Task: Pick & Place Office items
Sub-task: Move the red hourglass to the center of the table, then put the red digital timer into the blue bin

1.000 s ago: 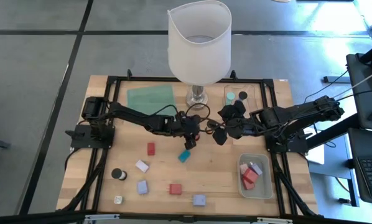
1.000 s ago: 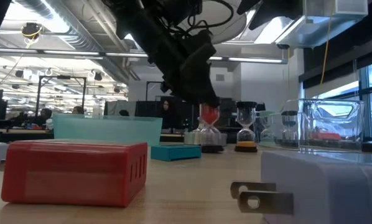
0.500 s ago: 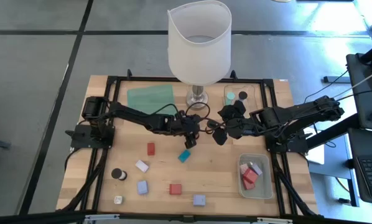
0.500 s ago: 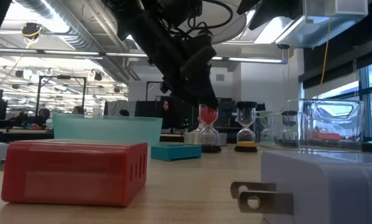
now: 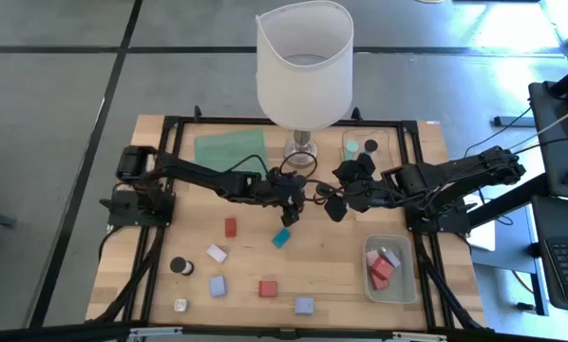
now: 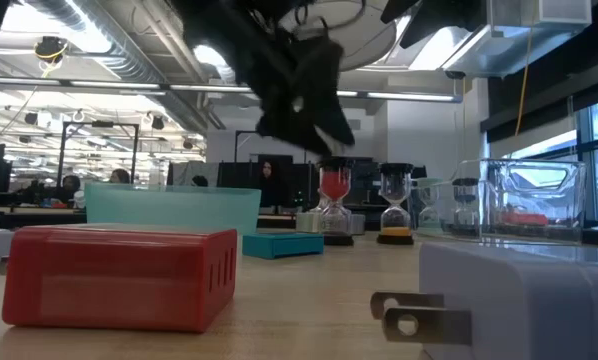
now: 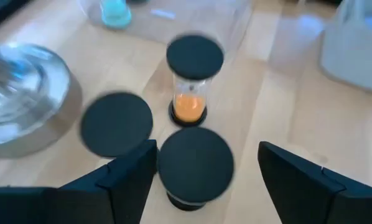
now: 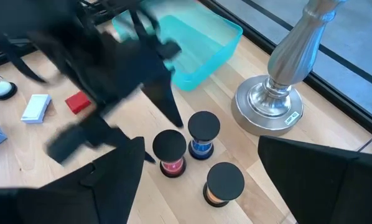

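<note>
Three hourglass timers with dark caps stand by the lamp base: red sand [image 8: 170, 154], blue [image 8: 203, 135], orange [image 8: 225, 185]. My left gripper [image 7: 204, 158] is open and hovers just above one dark cap [image 7: 195, 167], a finger on each side, touching nothing. In the low view the left gripper [image 6: 309, 100] is above the red timer [image 6: 334, 200]. My right gripper [image 8: 201, 186] is open beside the timers on their right [image 5: 334, 207] and holds nothing. Blocks lie loose on the near half: red [image 5: 231, 227], teal [image 5: 281, 237], white [image 5: 217, 253], lavender [image 5: 217, 285].
The white-shaded lamp [image 5: 303, 66] stands at the far middle, its metal foot [image 8: 270, 106] next to the timers. A clear tray [image 5: 403, 285] at the near right holds red and pink blocks. Another tray [image 5: 365, 144] and a green bin [image 5: 230, 147] lie at the far edge.
My left gripper has gone quickly up from around the red timer's upper part to above its cap. The timer has stayed upright on the table. My right arm has kept still.
</note>
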Motion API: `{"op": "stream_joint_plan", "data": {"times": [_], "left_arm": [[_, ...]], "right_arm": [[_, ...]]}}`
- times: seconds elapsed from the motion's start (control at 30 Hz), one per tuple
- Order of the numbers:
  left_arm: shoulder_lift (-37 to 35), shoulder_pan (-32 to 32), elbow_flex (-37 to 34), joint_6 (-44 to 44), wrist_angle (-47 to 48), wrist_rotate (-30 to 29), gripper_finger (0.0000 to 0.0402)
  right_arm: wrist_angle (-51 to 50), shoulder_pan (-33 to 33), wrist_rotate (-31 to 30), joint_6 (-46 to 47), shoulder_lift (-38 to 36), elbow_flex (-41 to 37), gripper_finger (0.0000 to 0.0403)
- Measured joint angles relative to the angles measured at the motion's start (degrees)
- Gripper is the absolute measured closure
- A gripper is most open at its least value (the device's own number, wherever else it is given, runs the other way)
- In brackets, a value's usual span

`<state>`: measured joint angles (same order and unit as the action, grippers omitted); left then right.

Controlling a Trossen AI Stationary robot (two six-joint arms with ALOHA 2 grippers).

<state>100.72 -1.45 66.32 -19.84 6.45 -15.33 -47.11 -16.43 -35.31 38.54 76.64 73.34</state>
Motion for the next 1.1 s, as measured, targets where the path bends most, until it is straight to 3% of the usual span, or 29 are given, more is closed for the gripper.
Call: {"op": "stream_joint_plan", "data": {"times": [0.4, 0.6, 0.77, 0.87, 0.93, 1.1], "left_arm": [[-17.5, -0.8, 0.1, -9.4, 18.4, 0.0, 0.0125], [-24.4, -2.7, 0.1, -19.5, 35.9, 10.1, 0.0127], [-27.7, -8.8, 0.1, -30.5, 53.5, 16.0, 0.0127], [-28.3, -12.9, 0.1, -37.8, 62.1, 15.1, 0.0128], [-28.2, -15.3, 0.0, -44.1, 65.9, 11.2, 0.0128], [-27.7, -19.0, -3.3, -64.1, 63.4, 2.2, 0.0127]], "right_arm": [[0.2, 0.0, -0.2, -0.5, 0.0, 0.0, 0.0085], [0.4, 0.0, -0.3, -1.5, 0.0, 0.0, 0.0085], [0.8, 0.5, -0.7, -1.9, 0.0, 0.0, 0.0085], [1.1, 0.7, -1.7, -2.0, 0.0, 0.0, 0.0085], [1.4, 1.2, -2.2, -2.1, 0.0, 0.0, 0.0085], [2.2, 2.6, -3.0, -2.1, 0.0, 0.0, 0.0085]]}}
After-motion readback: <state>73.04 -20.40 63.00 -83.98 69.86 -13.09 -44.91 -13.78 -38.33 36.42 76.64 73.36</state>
